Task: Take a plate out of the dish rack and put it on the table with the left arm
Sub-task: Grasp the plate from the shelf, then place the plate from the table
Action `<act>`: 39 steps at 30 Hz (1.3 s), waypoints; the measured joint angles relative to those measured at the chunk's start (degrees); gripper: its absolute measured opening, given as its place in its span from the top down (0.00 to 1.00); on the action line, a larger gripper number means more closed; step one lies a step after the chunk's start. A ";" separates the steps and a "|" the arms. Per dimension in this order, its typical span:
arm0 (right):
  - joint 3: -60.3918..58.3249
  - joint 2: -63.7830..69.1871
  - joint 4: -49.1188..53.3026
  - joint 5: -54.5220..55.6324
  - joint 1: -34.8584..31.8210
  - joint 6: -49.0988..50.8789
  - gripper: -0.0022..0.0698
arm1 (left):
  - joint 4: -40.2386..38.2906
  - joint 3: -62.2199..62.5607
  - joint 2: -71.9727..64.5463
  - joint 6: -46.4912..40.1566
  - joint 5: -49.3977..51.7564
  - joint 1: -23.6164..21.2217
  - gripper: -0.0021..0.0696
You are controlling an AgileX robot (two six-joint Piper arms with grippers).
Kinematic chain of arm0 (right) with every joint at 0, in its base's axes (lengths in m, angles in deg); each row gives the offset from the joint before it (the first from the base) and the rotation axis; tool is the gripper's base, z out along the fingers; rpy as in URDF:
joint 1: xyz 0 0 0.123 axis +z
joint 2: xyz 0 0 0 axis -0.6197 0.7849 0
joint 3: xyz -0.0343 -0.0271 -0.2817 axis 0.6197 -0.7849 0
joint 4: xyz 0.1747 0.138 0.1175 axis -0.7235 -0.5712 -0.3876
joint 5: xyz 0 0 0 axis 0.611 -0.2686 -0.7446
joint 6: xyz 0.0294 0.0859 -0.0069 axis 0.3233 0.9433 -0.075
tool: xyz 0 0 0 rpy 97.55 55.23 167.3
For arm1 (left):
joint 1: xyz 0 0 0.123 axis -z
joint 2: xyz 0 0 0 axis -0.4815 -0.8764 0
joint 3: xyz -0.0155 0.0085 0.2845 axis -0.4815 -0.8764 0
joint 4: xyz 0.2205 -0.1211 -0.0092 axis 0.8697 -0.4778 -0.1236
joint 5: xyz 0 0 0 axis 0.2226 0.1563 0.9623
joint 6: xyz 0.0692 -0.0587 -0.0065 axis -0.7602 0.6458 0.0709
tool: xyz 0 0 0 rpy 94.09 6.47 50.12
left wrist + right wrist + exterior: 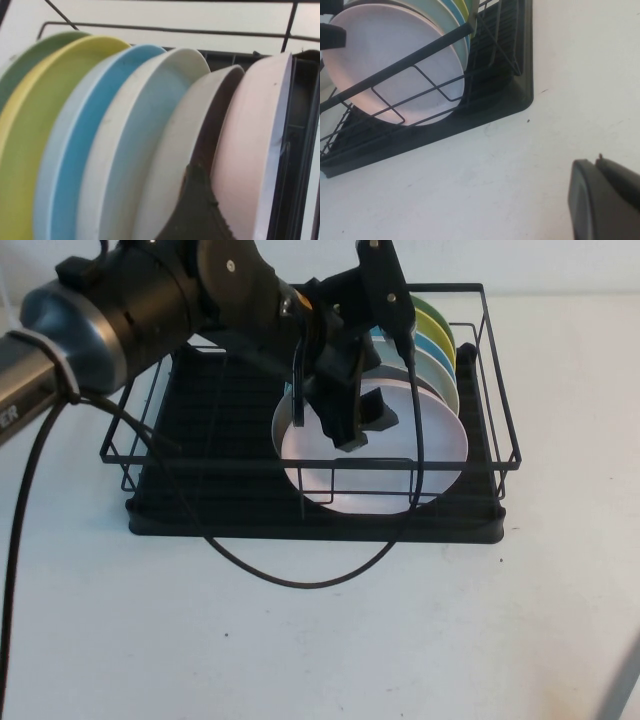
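Note:
The pale pink plate stands upright at the front of a row of plates in the black dish rack on the white table. My left arm reaches over the rack from the left. Its gripper comes down on the plate's top rim and is shut on it. In the left wrist view one dark finger shows in front of the gap behind the pink plate. My right gripper is shut and empty, low over the table to the right of the rack.
Behind the pink plate stand an off-white plate, a pale grey-blue plate, a light blue one and yellow-green ones. The rack's front rail crosses the pink plate's face. A black cable hangs in a loop above the table.

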 joint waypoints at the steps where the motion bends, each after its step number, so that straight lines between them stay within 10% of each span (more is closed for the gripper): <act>1: 0.00 0.00 0.00 0.00 0.00 0.00 1.00 | 0.00 0.00 -0.30 0.00 0.00 0.00 0.30; 12: 0.00 0.00 0.00 0.00 0.00 0.00 1.00 | 0.00 0.00 -3.48 0.00 -1.24 0.00 0.38; 20: 0.00 0.00 0.00 0.00 0.00 0.00 1.00 | 1.74 0.00 -3.32 -0.61 -3.01 0.00 0.85; 31: 0.00 0.00 0.00 0.00 0.00 0.00 1.00 | 6.89 0.00 8.94 1.60 -2.11 0.03 0.86; 39: 0.00 0.00 0.00 0.00 0.00 0.00 1.00 | 10.10 0.38 22.08 22.13 7.09 0.03 0.86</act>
